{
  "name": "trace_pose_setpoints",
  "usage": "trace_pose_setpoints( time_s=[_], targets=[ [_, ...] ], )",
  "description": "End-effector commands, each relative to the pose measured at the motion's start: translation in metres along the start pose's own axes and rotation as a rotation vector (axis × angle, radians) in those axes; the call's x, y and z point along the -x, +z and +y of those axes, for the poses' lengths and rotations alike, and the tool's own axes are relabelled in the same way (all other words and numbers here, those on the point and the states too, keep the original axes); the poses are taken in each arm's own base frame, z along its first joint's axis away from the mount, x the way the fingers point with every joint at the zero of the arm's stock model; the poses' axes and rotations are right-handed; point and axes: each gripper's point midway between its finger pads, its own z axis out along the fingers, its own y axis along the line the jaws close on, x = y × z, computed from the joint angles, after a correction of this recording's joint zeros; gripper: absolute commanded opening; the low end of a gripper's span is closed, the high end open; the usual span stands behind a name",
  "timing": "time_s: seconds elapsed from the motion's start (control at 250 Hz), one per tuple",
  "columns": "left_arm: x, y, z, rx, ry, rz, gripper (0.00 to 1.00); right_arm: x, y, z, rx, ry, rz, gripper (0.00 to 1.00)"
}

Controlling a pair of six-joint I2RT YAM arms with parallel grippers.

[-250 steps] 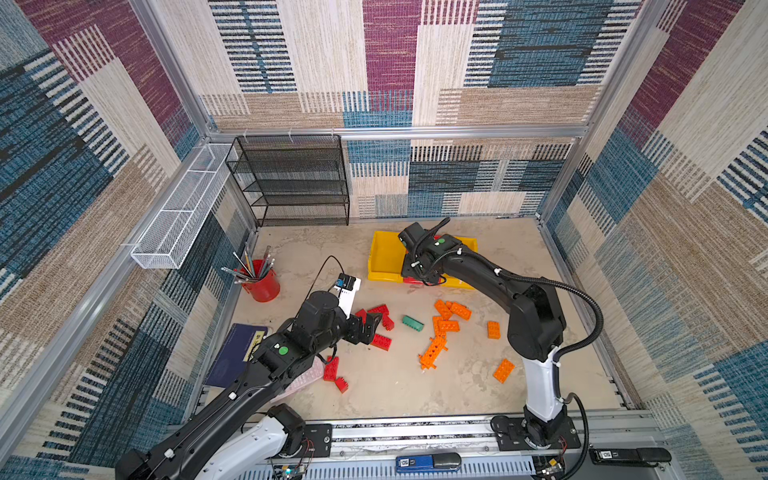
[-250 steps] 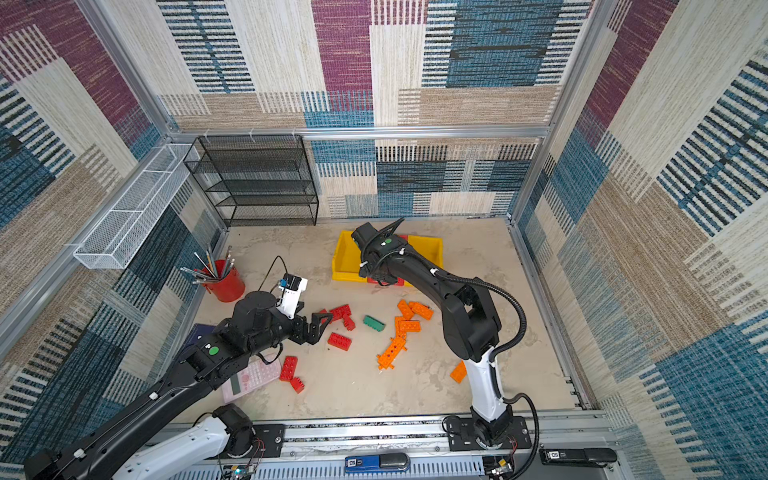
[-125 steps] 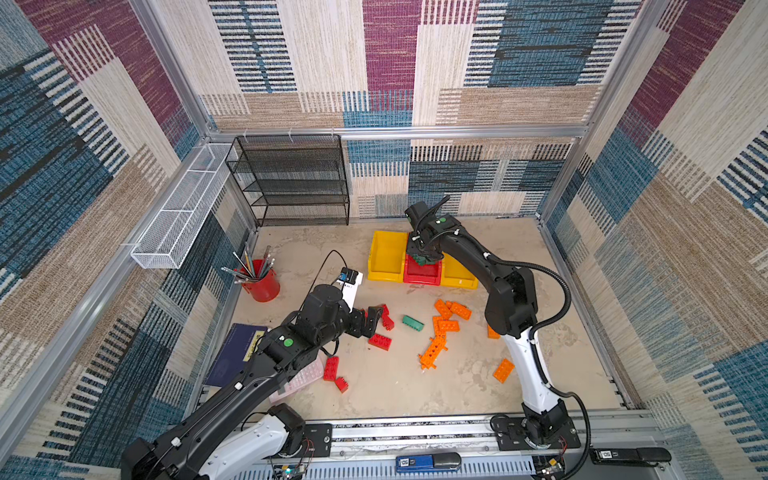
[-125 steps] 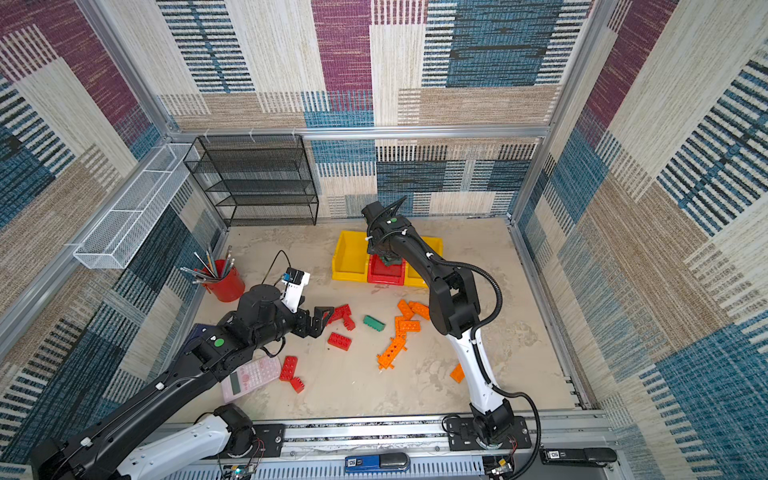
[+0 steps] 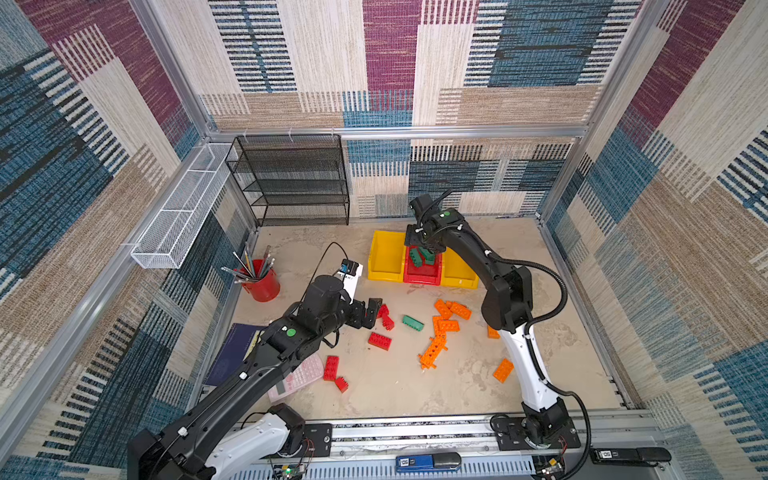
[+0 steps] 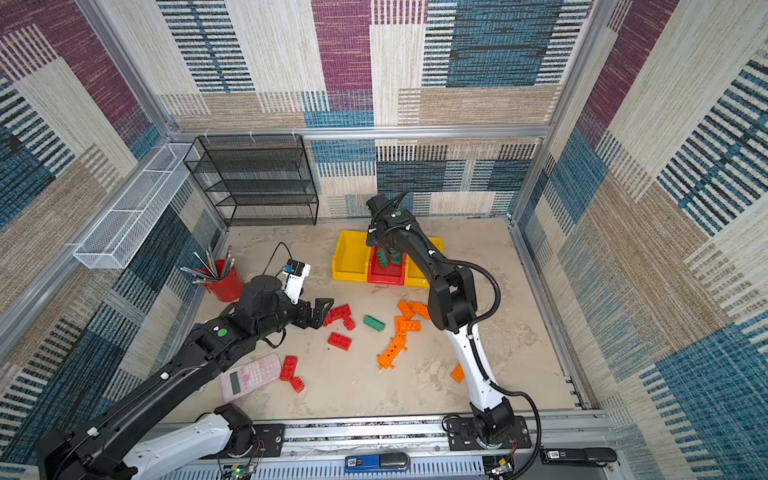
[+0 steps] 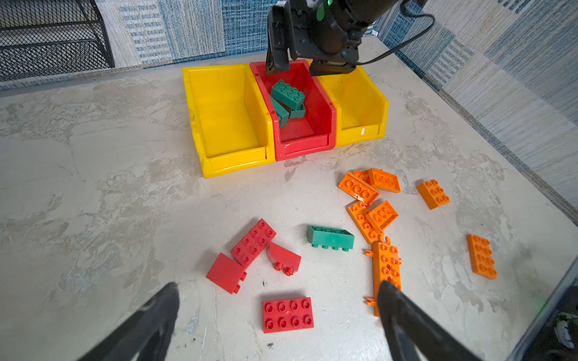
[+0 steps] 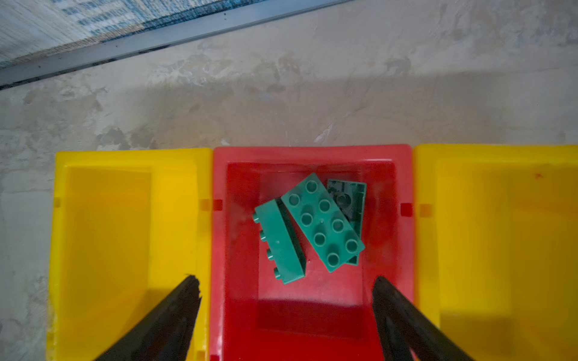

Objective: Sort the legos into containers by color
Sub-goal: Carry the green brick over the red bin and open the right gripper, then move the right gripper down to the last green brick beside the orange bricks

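The left tool (image 7: 278, 289) hangs over the desk (image 7: 93, 187), its dark fingers (image 7: 162, 312) spread wide with nothing between them. Before it lie red bricks (image 7: 253, 242), a single green brick (image 7: 330, 241) on its side, orange bricks (image 7: 359, 189) and a long orange beam (image 7: 385, 268). Farther away the red bin (image 7: 325, 103) stands between two yellow bins (image 7: 228, 112), touching both. It holds piled green bricks (image 7: 287, 93), perhaps three, as they overlap. The right tool (image 7: 300, 73) hangs above it, its jaws apart.

Yellow bins (image 8: 103, 250) stand open — green bricks (image 8: 322, 222) crowd the red bin (image 8: 312, 154).
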Motion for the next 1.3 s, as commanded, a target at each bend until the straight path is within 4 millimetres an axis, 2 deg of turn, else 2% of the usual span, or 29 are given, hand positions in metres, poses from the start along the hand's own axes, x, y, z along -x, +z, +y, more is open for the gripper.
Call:
trace_pose_setpoints(
  time_s=[0.0, 0.144, 0.292, 0.36, 0.468, 0.54, 0.72, 0.844, 1.0, 1.072, 1.296],
  targets=[
    [-0.001, -0.004, -0.004, -0.031, 0.020, -0.001, 0.99, -0.002, -0.027, 0.004, 0.002, -0.007, -0.010, 0.89],
    [-0.010, -0.010, -0.005, -0.048, -0.001, 0.000, 0.99, -0.035, -0.053, 0.013, -0.012, -0.017, 0.007, 0.89],
    [-0.016, -0.018, 0.000, -0.031, -0.066, -0.024, 0.99, -0.089, -0.072, 0.028, 0.044, -0.023, 0.074, 0.89],
    [-0.020, -0.022, 0.004, -0.015, -0.100, -0.030, 0.99, -0.117, -0.077, 0.026, 0.048, -0.026, 0.108, 0.89],
    [-0.027, -0.032, 0.008, 0.001, -0.167, -0.022, 0.99, -0.160, -0.080, 0.011, 0.044, -0.009, 0.177, 0.88],
    [-0.029, -0.041, 0.006, -0.013, -0.218, -0.018, 0.99, -0.186, -0.089, 0.005, 0.070, 0.005, 0.210, 0.88],
    [-0.045, -0.056, 0.008, -0.013, -0.290, 0.003, 0.99, -0.233, -0.097, 0.006, 0.132, 0.031, 0.282, 0.88],
    [-0.051, -0.065, 0.010, -0.005, -0.311, 0.006, 0.99, -0.249, -0.095, 0.013, 0.158, 0.041, 0.306, 0.91],
    [-0.050, -0.071, 0.012, 0.001, -0.306, -0.010, 0.99, -0.254, -0.079, 0.011, 0.142, 0.004, 0.298, 0.90],
    [-0.050, -0.071, 0.012, -0.001, -0.295, -0.010, 0.99, -0.253, -0.073, 0.014, 0.141, -0.075, 0.284, 0.87],
    [-0.049, -0.072, 0.011, -0.004, -0.273, -0.012, 0.99, -0.241, -0.064, 0.005, 0.008, -0.394, 0.230, 0.81]
  ],
)
